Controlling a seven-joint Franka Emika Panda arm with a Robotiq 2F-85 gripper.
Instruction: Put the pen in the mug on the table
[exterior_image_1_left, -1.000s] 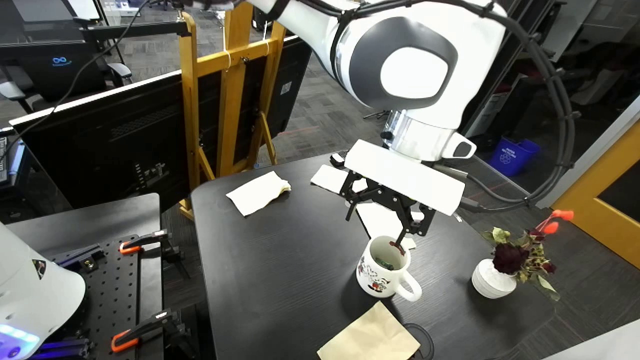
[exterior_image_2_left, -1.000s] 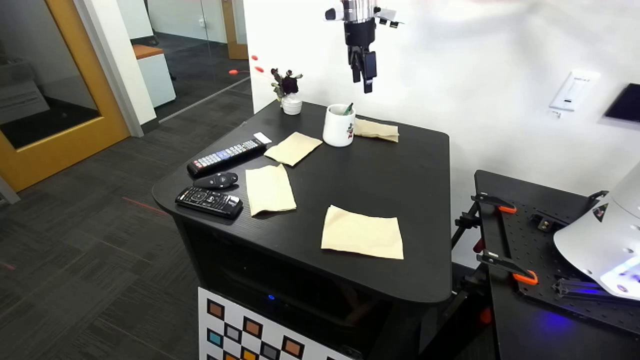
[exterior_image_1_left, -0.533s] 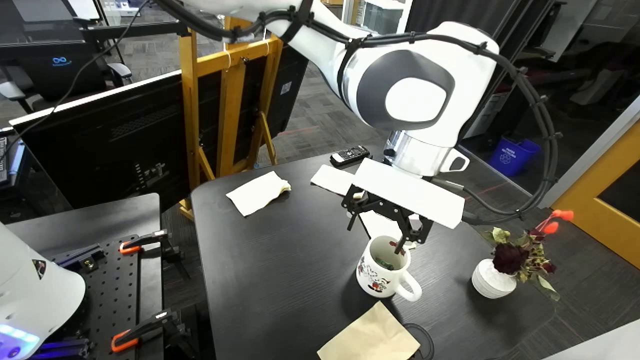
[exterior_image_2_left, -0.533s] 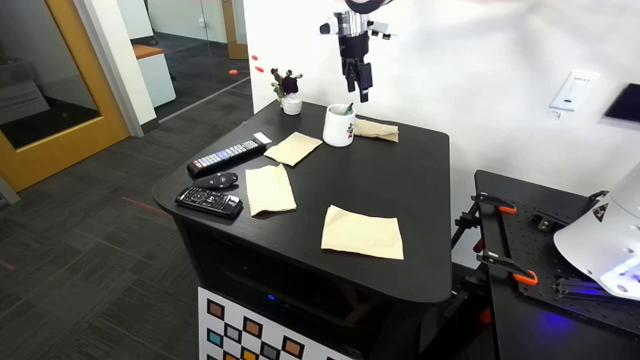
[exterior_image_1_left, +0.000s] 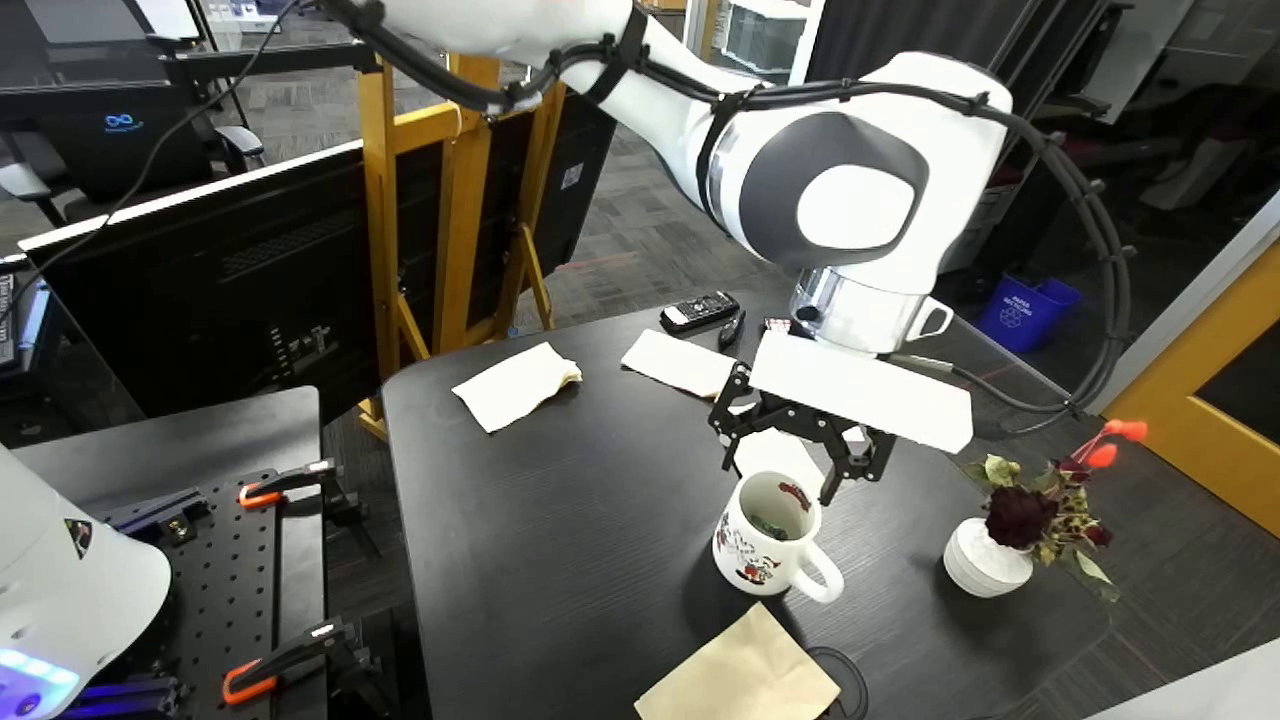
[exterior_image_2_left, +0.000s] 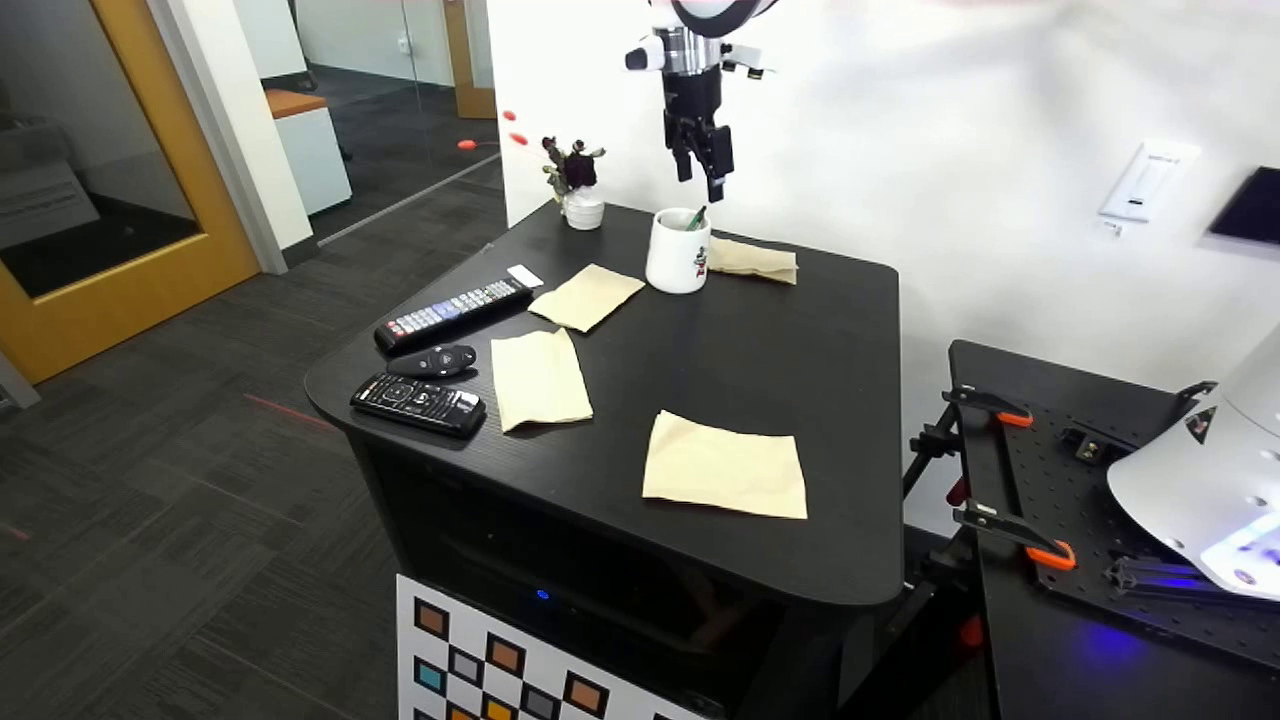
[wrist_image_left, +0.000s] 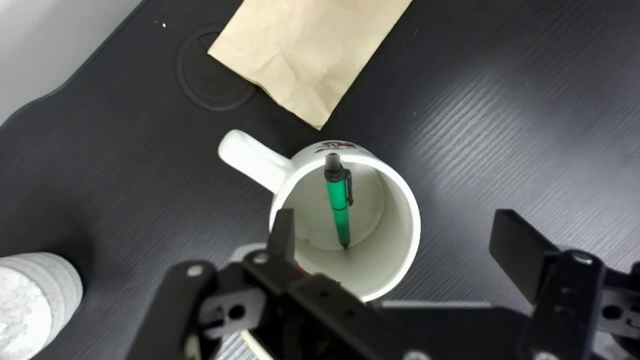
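Note:
The white-cream mug (exterior_image_1_left: 742, 550) stands upright on the black table (exterior_image_1_left: 520, 560); it also shows in an exterior view (exterior_image_2_left: 668, 262) and in the wrist view (wrist_image_left: 407, 250). A green pen (wrist_image_left: 340, 210) with a black clip leans inside the mug, its dark tip down at the bottom. Its top end shows at the rim in an exterior view (exterior_image_2_left: 697, 219). My gripper (exterior_image_1_left: 778, 476) is above the mug, apart from it; it also shows in an exterior view (exterior_image_2_left: 700, 183). In the wrist view the fingers (wrist_image_left: 395, 222) are wide apart with nothing between the pads.
A small white vase with dried flowers (exterior_image_1_left: 988, 558) stands beyond the mug's handle side. Several tan napkins (exterior_image_2_left: 724, 465) lie around the table. Remotes (exterior_image_2_left: 418, 403) lie near one table edge. A white wall (exterior_image_2_left: 900, 150) stands close behind the mug's side.
My open gripper has shifted sideways and a little lower, toward the vase side in an exterior view. The mug and the pen in it have not moved.

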